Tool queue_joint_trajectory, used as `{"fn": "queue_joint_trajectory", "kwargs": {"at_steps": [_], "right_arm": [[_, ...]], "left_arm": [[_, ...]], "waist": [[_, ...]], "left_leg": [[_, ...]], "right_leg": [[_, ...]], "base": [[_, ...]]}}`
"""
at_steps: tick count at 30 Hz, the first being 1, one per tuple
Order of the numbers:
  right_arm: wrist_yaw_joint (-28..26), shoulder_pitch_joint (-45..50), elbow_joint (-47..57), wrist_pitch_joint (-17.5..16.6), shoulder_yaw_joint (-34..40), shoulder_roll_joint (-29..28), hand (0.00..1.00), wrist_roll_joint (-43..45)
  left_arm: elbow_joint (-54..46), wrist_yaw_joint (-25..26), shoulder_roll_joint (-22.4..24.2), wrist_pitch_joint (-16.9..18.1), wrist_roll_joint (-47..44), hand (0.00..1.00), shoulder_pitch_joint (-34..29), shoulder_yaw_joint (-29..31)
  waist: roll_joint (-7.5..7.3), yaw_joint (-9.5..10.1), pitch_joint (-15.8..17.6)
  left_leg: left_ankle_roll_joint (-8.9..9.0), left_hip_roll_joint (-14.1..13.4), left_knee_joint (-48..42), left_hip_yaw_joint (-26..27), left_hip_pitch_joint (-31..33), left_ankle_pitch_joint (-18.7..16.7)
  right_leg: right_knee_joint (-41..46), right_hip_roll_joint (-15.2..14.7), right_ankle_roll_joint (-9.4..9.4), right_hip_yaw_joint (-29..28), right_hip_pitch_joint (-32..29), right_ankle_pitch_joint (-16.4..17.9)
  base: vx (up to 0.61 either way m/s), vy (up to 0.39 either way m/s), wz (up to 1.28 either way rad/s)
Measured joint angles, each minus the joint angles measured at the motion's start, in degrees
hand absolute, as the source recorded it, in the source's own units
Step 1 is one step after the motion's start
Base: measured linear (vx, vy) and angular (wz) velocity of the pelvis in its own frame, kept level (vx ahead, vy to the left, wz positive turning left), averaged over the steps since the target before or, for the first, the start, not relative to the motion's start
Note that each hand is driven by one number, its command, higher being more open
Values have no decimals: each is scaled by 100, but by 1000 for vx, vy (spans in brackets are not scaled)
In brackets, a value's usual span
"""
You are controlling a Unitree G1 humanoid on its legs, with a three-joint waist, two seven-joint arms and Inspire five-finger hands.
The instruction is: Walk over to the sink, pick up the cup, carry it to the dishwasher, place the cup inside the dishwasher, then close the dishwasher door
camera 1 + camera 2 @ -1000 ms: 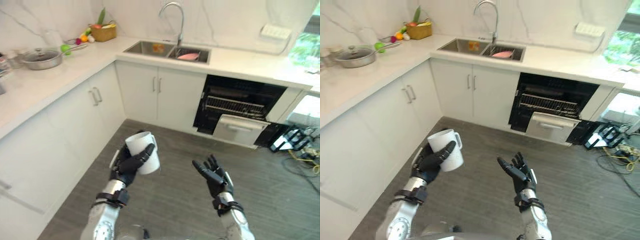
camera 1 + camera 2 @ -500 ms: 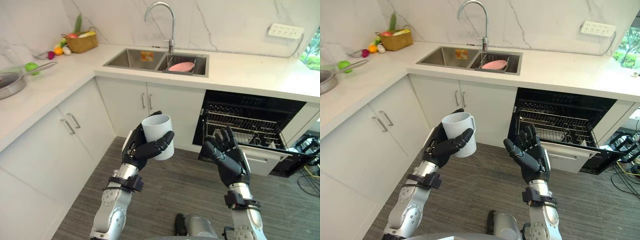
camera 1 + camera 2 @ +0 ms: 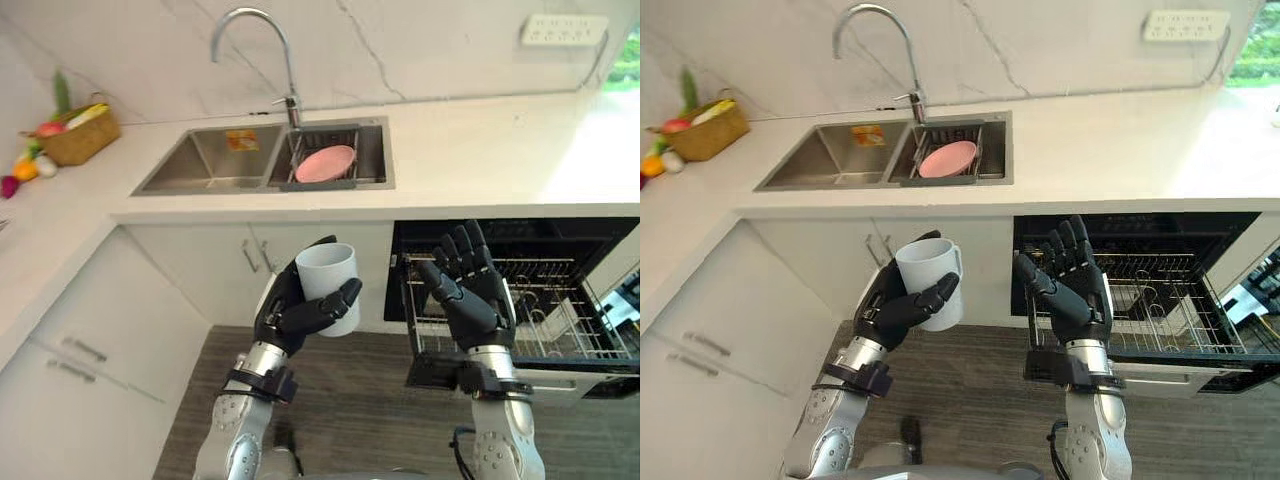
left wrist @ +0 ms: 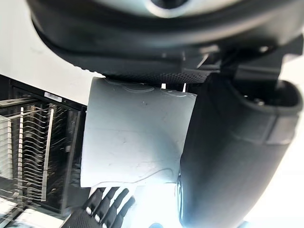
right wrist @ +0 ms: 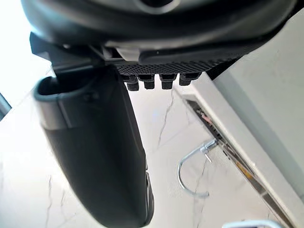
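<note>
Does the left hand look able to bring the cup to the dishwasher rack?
Probably yes: the dishwasher rack lies open, but the right hand is raised between it and the cup in the left hand.

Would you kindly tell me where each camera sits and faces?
Left eye view: head, facing down at sink, open dishwasher, left hand, right hand.
Right eye view: beside it, same scene.
Left wrist view: along its hand, onto the held cup.
Right wrist view: along its open hand, toward the faucet.
Shared: cup in eye and left wrist views.
</note>
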State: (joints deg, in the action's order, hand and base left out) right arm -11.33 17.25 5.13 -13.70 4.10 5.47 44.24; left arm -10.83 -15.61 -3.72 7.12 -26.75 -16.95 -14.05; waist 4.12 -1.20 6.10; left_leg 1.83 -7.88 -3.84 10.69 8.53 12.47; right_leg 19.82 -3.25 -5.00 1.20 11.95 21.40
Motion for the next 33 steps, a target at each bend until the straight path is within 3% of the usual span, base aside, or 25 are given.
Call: {"fn": "queue_joint_trajectory", "kwargs": {"at_steps": [1,2,3,5,8,9,10,13,15,17,18,20,21,24,25,27,30,33], "right_arm": [[96,78,-243,10,15,-265,100,119],[113,138,-242,11,16,-323,100,134],[115,155,-252,9,18,-406,100,123],[135,130,-250,7,41,-401,100,110],[367,146,-261,5,245,-440,100,116],[440,147,-292,4,310,-472,100,113],[452,145,-327,4,321,-480,100,106],[501,62,-381,4,84,-561,100,-127],[499,66,-391,16,-143,-558,100,-147],[426,-105,-436,49,-345,-483,100,-191],[349,-259,-451,53,-448,-351,100,-263],[297,-445,-509,51,-428,-129,100,-391],[312,-521,-571,49,-317,-1,100,-387],[379,-522,-570,26,-64,44,100,-299],[388,-504,-570,26,17,54,100,-290],[439,-403,-576,28,41,57,100,-306],[442,-351,-538,46,2,60,100,-400],[426,-420,-441,46,26,96,100,-386]], "left_arm": [[71,-76,-205,62,-1,0,-56,12],[66,-95,-259,81,-6,0,-88,20],[64,-96,-376,103,-9,0,-62,44],[64,-97,-427,100,-6,0,9,35],[66,-157,-476,68,2,0,351,-139],[68,-225,-502,12,2,0,432,-209],[69,-230,-523,-14,2,0,442,-245],[137,20,-626,-82,98,0,538,-212],[199,191,-661,-199,94,0,527,-194],[201,371,-659,-262,95,0,508,-137],[202,558,-649,-275,97,0,525,-103],[333,720,-636,-277,119,0,710,-211],[508,718,-595,-281,148,0,873,-277],[570,694,-607,-284,153,0,1083,-289],[596,670,-602,-287,147,0,1175,-286],[641,627,-610,-286,146,0,1202,-310],[676,617,-616,-282,147,0,1066,-335],[664,465,-579,-258,142,0,930,-350]], "waist": [[-439,-44,-53],[-472,-9,-69],[-574,-39,-42],[-578,-153,-37],[-648,-200,14],[-675,-228,36],[-669,-257,35],[-648,-235,46],[-635,-170,30],[-518,-38,0],[-419,-13,17],[-400,-31,55],[-396,-135,57],[-371,-178,73],[-274,-222,136],[-230,-269,173],[-193,-195,242],[-150,-155,200]], "left_leg": [[-102,333,-303,80,-102,-254],[-71,368,-411,7,-107,-484],[-165,493,-676,47,-62,-758],[-217,642,-926,101,-63,-1129],[-340,836,-1011,105,-308,-1484],[-415,895,-991,134,-544,-1589],[-451,895,-961,165,-668,-1627],[-470,704,-757,544,-1066,-1659],[-325,480,-875,741,-1162,-1756],[-211,195,-945,846,-1155,-1846],[-54,5,-1001,983,-1164,-2002],[55,81,-740,899,-1382,-2089],[68,99,-781,929,-1353,-2100],[19,97,-896,1113,-1240,-2180],[19,-4,-1133,1129,-1128,-2289],[25,-142,-1682,1098,-987,-2429],[33,-277,-2872,305,-560,-2536],[152,81,-1395,-538,-561,-2502]], "right_leg": [[98,-419,-86,-154,121,111],[181,-483,-173,-216,81,64],[251,-626,-293,-297,72,-40],[350,-787,-462,-418,77,-260],[1752,-976,-578,-406,-435,-822],[2515,-1076,-639,-381,-715,-1328],[2764,-1108,-631,-371,-797,-1520],[2899,-1286,-328,275,-1609,-1171],[2554,-1346,-236,1037,-1704,-1142],[2029,-1270,-227,1784,-1670,-1135],[1668,-1190,-182,2139,-1598,-1121],[1388,-1057,115,2050,-1618,-945],[1155,-986,175,2038,-1600,-905],[270,-824,220,1959,-1467,-857],[191,-748,202,1927,-1472,-888],[251,-726,274,1849,-1472,-774],[174,-570,361,1457,-1249,-782],[184,-605,329,935,-1395,-807]], "base": [[547,309,-44],[497,246,-38],[426,193,-34],[367,215,-13],[269,205,6],[176,101,-3],[237,159,-45],[112,70,-70],[53,-81,-113],[24,-146,-171],[-36,-64,-177],[-30,-27,-147],[-2,-9,-93],[-28,-12,-67],[-75,-12,-39],[-121,-10,-22],[-59,-10,-60],[36,95,-86]]}}
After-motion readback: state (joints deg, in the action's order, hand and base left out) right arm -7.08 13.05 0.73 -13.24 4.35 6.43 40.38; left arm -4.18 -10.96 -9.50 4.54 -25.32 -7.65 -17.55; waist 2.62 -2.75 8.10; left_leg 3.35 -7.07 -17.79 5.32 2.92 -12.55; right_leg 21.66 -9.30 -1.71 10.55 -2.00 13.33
